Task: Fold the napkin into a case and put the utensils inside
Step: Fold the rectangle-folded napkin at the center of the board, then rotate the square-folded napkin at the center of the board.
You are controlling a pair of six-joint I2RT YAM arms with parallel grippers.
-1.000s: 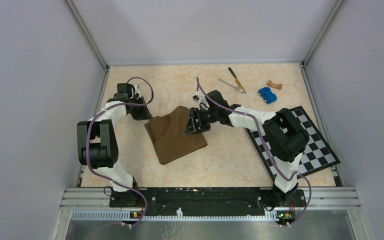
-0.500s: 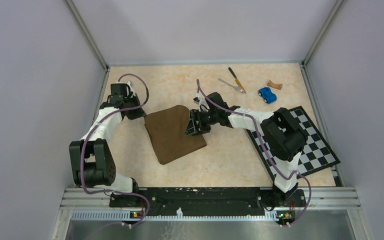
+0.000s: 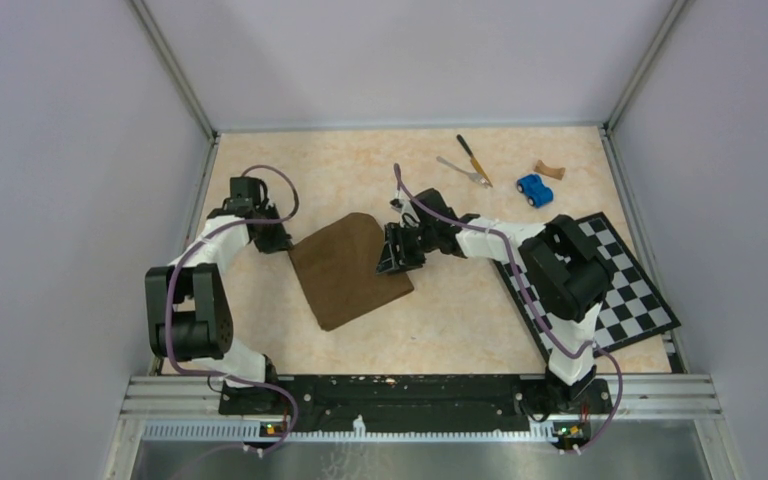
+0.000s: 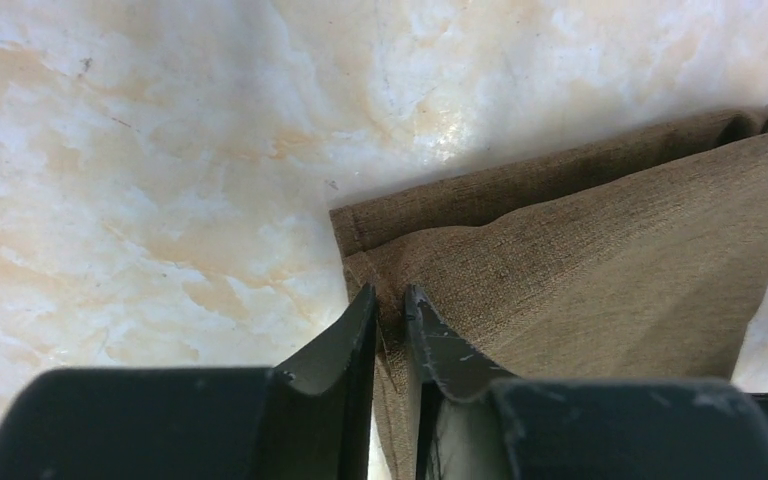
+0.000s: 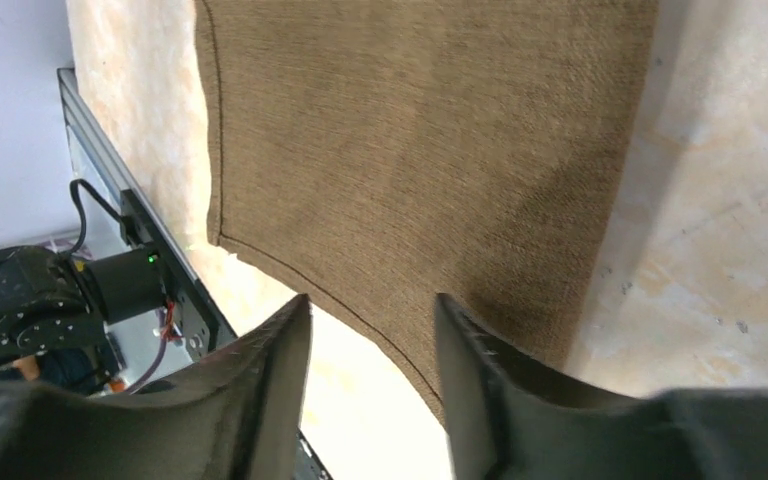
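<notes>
Nearest us, the folded brown napkin [image 3: 350, 268] lies flat. Above its right edge the right gripper [image 5: 370, 310] hangs with jaws spread, empty. At its far left corner the left gripper [image 4: 388, 300] is nearly closed at the edge; we cannot tell if it pinches cloth. A thin bite could slip, or catch both layers. Farthest, the knife [image 3: 473, 158] and fork [image 3: 463, 171] lie close together.

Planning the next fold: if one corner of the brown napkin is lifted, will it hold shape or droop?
Likely droops: the napkin lies folded in soft layers, its top layer slightly rumpled. The coarse weave probably resists sliding on the table.
</notes>
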